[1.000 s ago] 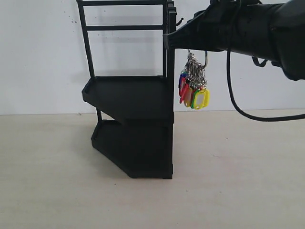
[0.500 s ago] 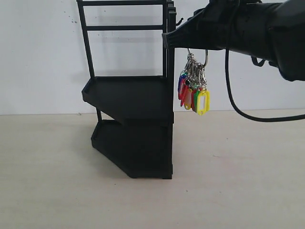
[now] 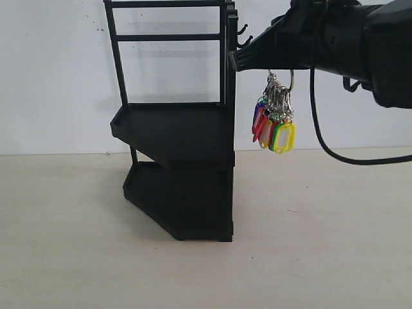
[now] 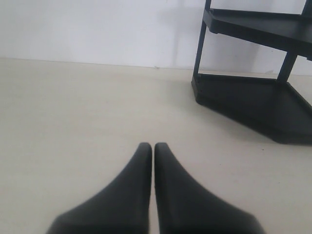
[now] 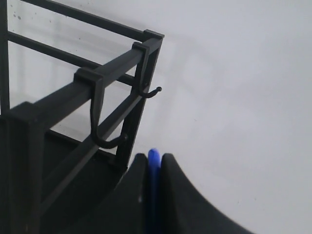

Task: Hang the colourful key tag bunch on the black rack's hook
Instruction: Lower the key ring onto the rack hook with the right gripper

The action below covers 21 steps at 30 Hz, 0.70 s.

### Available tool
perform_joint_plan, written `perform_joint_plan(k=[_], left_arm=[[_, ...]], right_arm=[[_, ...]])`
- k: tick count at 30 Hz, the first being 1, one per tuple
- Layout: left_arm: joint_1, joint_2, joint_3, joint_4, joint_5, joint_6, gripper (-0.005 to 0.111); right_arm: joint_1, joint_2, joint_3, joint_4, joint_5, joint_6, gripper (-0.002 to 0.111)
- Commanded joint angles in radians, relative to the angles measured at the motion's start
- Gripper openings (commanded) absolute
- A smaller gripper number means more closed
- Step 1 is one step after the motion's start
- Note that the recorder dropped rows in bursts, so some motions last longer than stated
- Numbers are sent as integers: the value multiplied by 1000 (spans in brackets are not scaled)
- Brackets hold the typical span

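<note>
The black rack [image 3: 177,161] stands mid-table, its ladder-like frame rising behind two angular trays. Small hooks [image 3: 243,42] stick out from its upper right side; in the right wrist view the nearer hook [image 5: 105,139] curves just ahead of my fingertips. My right gripper [image 3: 239,61] is high beside those hooks, shut on the blue wire loop [image 5: 153,161] of the colourful key tag bunch [image 3: 275,122], which dangles below the arm, clear of the rack. In the wrist view the right gripper [image 5: 154,158] pinches the blue wire. My left gripper [image 4: 147,147] is shut and empty, low over the table.
A white wall backs the scene. The light wooden tabletop [image 3: 322,244] stretches around the rack. The rack's lower tray [image 4: 248,105] lies ahead and to one side of the left gripper. A black cable [image 3: 322,138] loops under the right arm.
My right gripper has shifted to the right, away from the rack's side post, carrying the bunch with it. The tags swing slightly. The left arm stays still.
</note>
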Motion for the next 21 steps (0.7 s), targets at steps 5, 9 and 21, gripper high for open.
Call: perform_joint_plan(k=[5,9,21], left_arm=[[-1,-2,-1,5,-5,3,4],[-1,-2,-1,5,-5,3,4],[-1,-2,-1,5,-5,3,4]], right_arm=[[1,-9,-10,-174,10,171,0],[1,-9,-10,-234,23,228,0],[1,-9,-10,-231,161,236,0]])
